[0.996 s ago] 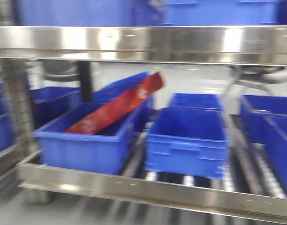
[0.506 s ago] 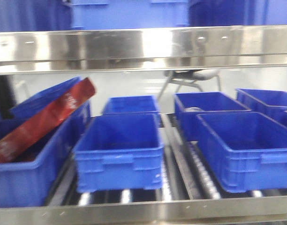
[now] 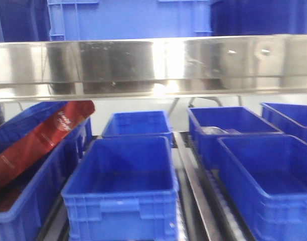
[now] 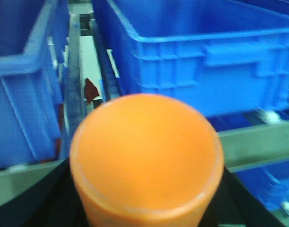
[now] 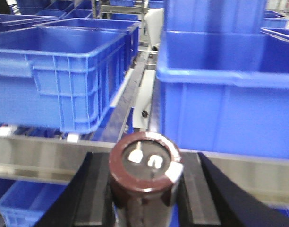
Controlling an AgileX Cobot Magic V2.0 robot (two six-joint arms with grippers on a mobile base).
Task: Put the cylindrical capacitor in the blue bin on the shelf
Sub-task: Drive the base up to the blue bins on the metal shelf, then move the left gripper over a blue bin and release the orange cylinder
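Brown capacitor (image 5: pixel 145 175) clamped upright between the black pads (image 5: pixel 98 194) of the right gripper (image 5: pixel 145 201), two pale terminals on its top face. Sits just short of the shelf (image 5: pixel 40 156), about level with the steel front rail and outside every bin. Orange cylinder (image 4: pixel 147 151) pinched the same way in the left gripper (image 4: pixel 147 215), its flat end filling the wrist view, dark fingers (image 4: pixel 36 203) showing at either side. Past each load: the rail, then blue bin walls close behind. From the front view, nearest, the middle bin (image 3: pixel 121 201); just beside it, the left bin (image 3: pixel 23 211) with a red packet (image 3: pixel 40 138) lying tilted in it, upper end toward the back; on the other side, the right bin (image 3: pixel 269 186). Farther back, rear bins (image 3: pixel 138 123), the right-hand one holding something pale, too blurred to name. Overhead, a broad upper rail (image 3: pixel 153 63) of brushed steel, with upper bins (image 3: pixel 128 17) standing on that tier.
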